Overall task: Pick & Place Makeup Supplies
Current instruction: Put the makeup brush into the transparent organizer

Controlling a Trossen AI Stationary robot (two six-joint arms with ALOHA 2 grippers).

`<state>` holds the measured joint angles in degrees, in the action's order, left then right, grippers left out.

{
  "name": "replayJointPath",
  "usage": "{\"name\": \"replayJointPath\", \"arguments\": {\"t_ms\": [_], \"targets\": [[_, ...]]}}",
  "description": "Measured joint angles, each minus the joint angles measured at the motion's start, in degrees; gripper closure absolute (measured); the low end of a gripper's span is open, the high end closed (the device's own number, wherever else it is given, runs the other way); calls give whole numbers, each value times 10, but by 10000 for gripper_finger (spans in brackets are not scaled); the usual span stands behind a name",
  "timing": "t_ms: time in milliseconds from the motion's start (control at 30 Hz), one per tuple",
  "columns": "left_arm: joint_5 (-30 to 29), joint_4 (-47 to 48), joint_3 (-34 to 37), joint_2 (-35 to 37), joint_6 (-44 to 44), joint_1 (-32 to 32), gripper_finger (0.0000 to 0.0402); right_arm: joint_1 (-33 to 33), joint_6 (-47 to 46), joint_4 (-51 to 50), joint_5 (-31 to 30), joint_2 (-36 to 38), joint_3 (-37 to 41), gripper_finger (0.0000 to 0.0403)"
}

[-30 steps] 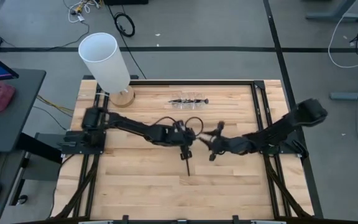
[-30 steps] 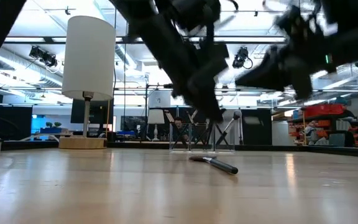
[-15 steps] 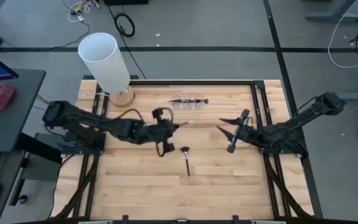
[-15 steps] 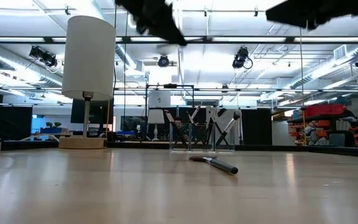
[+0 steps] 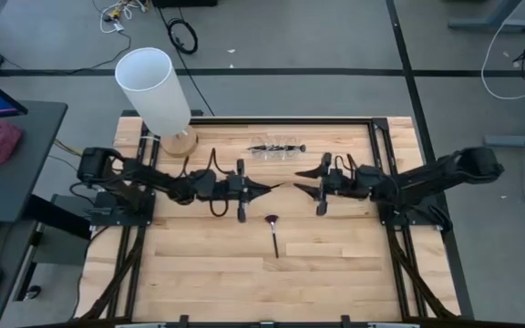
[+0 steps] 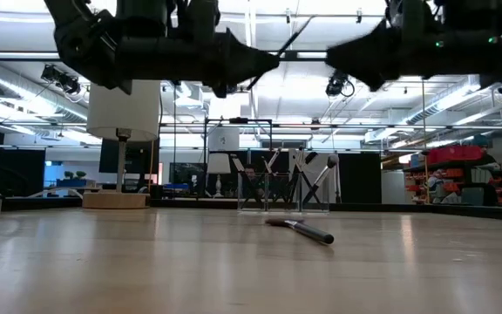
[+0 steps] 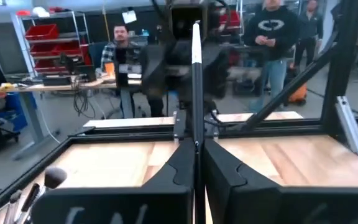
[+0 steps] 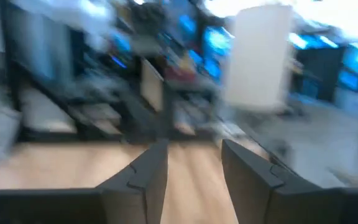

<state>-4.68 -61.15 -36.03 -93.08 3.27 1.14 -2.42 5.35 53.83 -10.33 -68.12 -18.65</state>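
No words, numbers or brand names can be read anywhere; the person (image 7: 272,37) standing beyond the right edge of the table wears a dark top with a pale round emblem, no letters legible

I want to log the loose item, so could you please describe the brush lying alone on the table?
The loose brush lies flat on the bare wooden table, near its middle. It has a slim dark handle, a silvery ferrule and a small dark fanned bristle head pointing toward the far edge. Neither gripper touches it; both hang above the table.
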Motion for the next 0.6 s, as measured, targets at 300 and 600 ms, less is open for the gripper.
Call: {"name": "replayJointPath", "arguments": {"t_ms": [300, 600], "targets": [[0, -7, -1, -10, 1, -1, 384, 42, -36, 135, 142, -89, -6, 248], [-2, 0, -1, -10, 2, -4, 384, 43, -43, 139, 184, -128, -63, 248]]}}
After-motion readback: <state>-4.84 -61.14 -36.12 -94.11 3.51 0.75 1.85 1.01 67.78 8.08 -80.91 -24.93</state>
